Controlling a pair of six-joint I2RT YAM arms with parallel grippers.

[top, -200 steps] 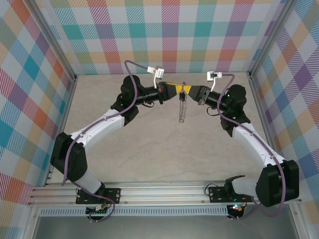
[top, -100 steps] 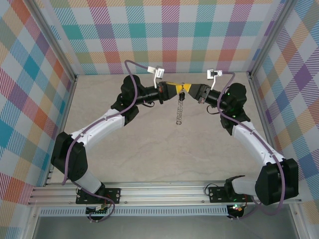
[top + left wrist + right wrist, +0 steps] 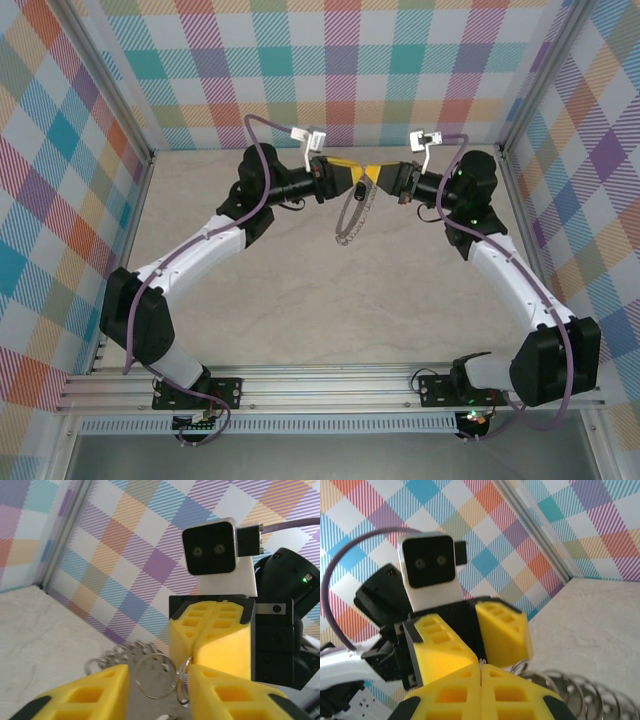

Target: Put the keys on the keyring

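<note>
Closest in the left wrist view, the left claw (image 3: 157,680) stands partly open, its two yellow fingers (image 3: 95,692) apart with a clear gap. The keyring (image 3: 125,655) sits in that gap, one round loop framed between the fingertips and more small loops bunched just to the left. I cannot tell whether either finger touches the metal. Right behind it the right claw (image 3: 197,640) faces the other way, nose to nose with the left one. Its yellow fingers are pressed fully together, and a thin bit of wire shows in the seam between them, so it is the one pinching the keyring. The right wrist view shows the rest of the chain-like loops trailing off to the lower right, past the closed fingertips. The key shows from above as a small black piece just below where the claws meet. Above the right claw sits its white-cased wrist camera (image 3: 209,547), and behind that the black wrist joint with a small green light (image 3: 304,579). From above, nearest are the two black arm bases on the aluminium rail (image 3: 330,390). Beyond them lies the pale stone-patterned counter (image 3: 300,300), bare under the arms. Both white arms bend inward and meet at the far middle, well above the counter. The keyring hangs from where the claws meet, slanting down and to the left in free air with nothing around it. A purple cable (image 3: 252,140) loops over the left wrist, and farthest back stands the plaid wall (image 3: 340,70).
</note>
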